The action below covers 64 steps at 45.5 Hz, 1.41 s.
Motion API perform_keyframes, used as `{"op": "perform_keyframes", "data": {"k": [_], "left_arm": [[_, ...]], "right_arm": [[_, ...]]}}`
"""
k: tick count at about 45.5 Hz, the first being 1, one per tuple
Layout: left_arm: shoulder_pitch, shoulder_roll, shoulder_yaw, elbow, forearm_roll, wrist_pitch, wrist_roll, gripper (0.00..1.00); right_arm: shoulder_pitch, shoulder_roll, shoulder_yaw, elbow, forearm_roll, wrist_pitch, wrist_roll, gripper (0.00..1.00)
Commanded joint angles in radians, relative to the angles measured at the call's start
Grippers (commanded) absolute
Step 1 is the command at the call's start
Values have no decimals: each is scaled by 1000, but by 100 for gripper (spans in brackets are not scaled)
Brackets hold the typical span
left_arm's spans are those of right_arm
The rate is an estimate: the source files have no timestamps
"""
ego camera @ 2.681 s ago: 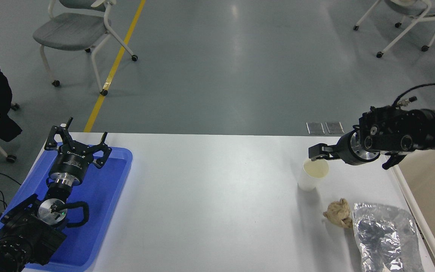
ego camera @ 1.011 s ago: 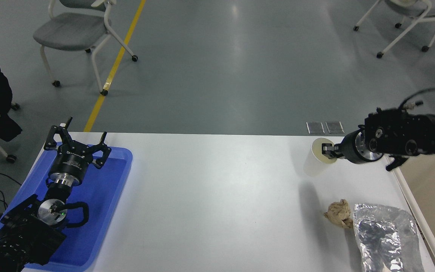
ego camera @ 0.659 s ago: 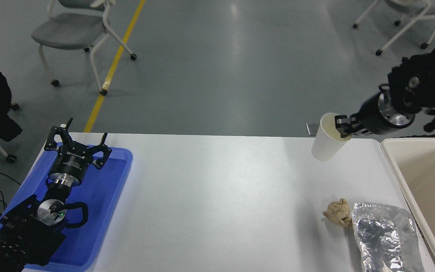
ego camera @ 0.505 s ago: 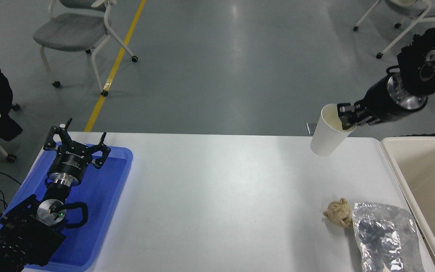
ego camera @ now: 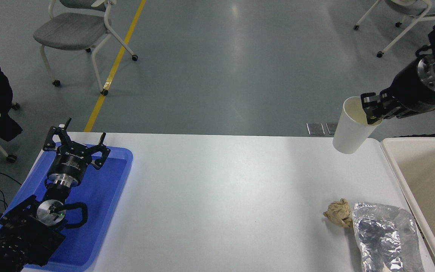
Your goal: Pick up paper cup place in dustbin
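Note:
The white paper cup [ego camera: 349, 132] hangs upright in the air above the table's far right edge. My right gripper [ego camera: 369, 109] is shut on the cup's rim, one finger inside and one outside. The cream dustbin [ego camera: 393, 166] stands at the right edge of the table, just right of and below the cup. My left gripper [ego camera: 74, 145] is open and parked over the blue tray [ego camera: 100, 211] at the lower left.
A crumpled tan paper ball [ego camera: 337, 213] and a silver foil bag [ego camera: 385, 238] lie at the front right, beside the bin. Chairs stand on the floor beyond the table. A dark cloth draped over a chair shows at the left edge.
My right gripper closed on the cup's rim, lifted it off the table and carried it up and to the right toward the bin. The left arm has not moved.

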Motion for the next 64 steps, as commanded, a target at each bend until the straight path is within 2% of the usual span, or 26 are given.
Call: {"op": "perform_keyframes", "data": {"k": [1, 12, 23, 32, 40, 52, 64], "left_arm": [[-1, 0, 0, 0, 0, 0, 0, 100], [-1, 0, 2, 0, 0, 0, 0, 100], [-3, 0, 2, 0, 0, 0, 0, 100], [-3, 0, 2, 0, 0, 0, 0, 100], [-3, 0, 2, 0, 0, 0, 0, 100], [-3, 0, 2, 0, 0, 0, 0, 100], [-3, 0, 2, 0, 0, 0, 0, 100]], "right_arm": [[-57, -213, -24, -118, -252, 63, 6, 0], [-343, -354, 126, -408, -277, 14, 9, 0], [-882, -353, 562, -798, -278, -60, 17, 0], [-1226, -244, 725, -921, -274, -308, 17, 0], [-1400, -144, 800, -978, -255, -416, 17, 0], [-1556, -2, 930, -1130, -254, -459, 17, 0], [-1601, 37, 929, -1160, -211, -502, 20, 0]]}}
